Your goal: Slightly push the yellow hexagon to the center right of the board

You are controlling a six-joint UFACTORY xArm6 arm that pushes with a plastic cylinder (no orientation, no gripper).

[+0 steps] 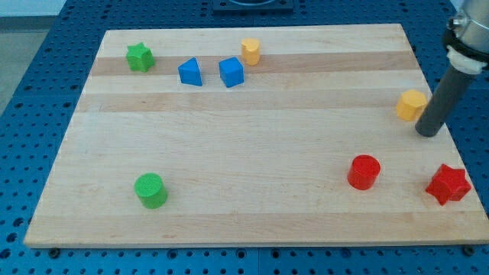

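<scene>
My tip (429, 133) is a bare rod with no hand to open or close. It stands just right of the yellow hexagon (412, 105), near the counter's (252, 191) right edge at mid-height. From this side a push would drive it leftward, away from its goal. Swinging around could clip the red star (448, 184) below.

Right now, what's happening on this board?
A single arm with a dark rod is working on the yellow hexagon near the view's right edge of the wooden board. My tip sits just to the right of and slightly below that block, close beside it; contact cannot be told. The red cylinder and red star lie below, untouched.
</scene>
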